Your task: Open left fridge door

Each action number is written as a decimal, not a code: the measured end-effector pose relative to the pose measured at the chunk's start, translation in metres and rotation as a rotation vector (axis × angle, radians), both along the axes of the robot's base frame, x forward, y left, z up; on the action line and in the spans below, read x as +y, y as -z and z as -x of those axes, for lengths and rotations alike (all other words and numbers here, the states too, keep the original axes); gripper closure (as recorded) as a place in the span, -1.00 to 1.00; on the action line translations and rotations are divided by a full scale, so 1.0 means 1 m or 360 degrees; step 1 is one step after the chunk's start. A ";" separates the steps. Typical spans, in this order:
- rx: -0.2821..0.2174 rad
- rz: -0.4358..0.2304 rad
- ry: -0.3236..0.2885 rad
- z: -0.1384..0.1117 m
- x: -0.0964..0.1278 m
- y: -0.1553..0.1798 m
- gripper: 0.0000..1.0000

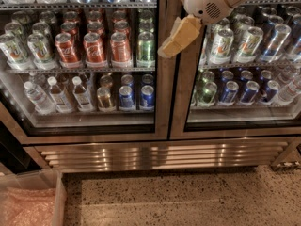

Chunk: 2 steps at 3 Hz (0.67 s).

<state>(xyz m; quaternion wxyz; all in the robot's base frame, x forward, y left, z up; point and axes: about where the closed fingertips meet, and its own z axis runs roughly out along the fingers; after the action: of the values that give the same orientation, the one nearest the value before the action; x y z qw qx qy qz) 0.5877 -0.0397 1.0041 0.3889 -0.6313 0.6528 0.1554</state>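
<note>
The fridge [160, 155] fills the view, with two glass doors over a louvred steel base grille. The left fridge door [162, 102] is closed; red cola cans [95, 47] and clear water bottles [37, 97] show through its glass. My gripper [168, 49], tan below a white wrist housing [209, 4], hangs in front of the steel strip where the two doors meet, at the left door's right edge and level with the red-can shelf. It holds nothing that I can see.
The right glass door [240, 55] shows green-and-white and blue cans. A clear plastic bin [28, 204] with pink material in it sits on the speckled floor [178, 197] at the lower left. A dark gap [9, 149] lies left of the fridge.
</note>
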 end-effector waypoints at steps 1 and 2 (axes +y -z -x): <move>0.0000 0.0000 0.0000 0.000 0.000 0.000 -0.19; 0.0000 0.0000 0.0000 0.000 0.000 0.000 0.28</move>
<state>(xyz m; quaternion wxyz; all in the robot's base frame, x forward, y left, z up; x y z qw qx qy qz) 0.5877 -0.0397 1.0041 0.3889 -0.6313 0.6527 0.1554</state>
